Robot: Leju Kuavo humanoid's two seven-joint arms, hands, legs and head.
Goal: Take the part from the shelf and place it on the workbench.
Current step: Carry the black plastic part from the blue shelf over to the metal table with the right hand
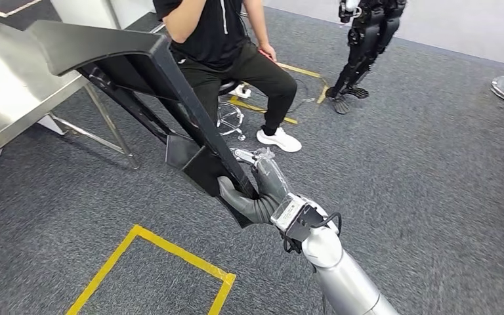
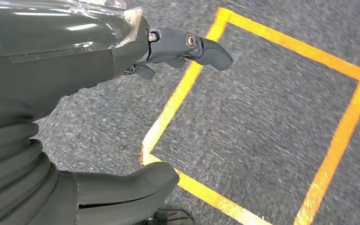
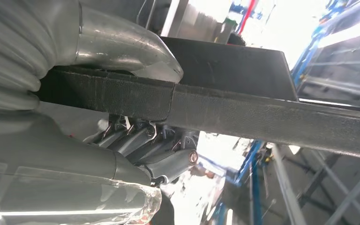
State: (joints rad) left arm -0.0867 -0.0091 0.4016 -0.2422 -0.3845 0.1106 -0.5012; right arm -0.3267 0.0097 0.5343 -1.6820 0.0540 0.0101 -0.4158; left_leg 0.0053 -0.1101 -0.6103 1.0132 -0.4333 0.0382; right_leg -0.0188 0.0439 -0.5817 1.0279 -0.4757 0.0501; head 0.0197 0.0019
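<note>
Steel workbench (image 1: 6, 85): we are seeing it standing at far left on grey carpet.
Part (image 1: 138, 72): long, black, slanting above the carpet, its upper end overlapping the workbench's edge.
Left hand (image 2: 75, 108): we are hanging it fingers apart, holding nothing, above yellow floor tape (image 2: 178, 98).
Right hand (image 1: 259, 190): we are clamping the part's lower end.
Person (image 1: 230, 46): sitting behind.

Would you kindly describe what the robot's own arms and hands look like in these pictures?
The right arm is a smooth silver tube with a black cable looping at the wrist and a small white label. The right hand has a thick grey thumb and darker grey fingers with exposed metal linkages. The left hand shows a grey ribbed cover, glossy film and dark fingers with visible screws.
</note>
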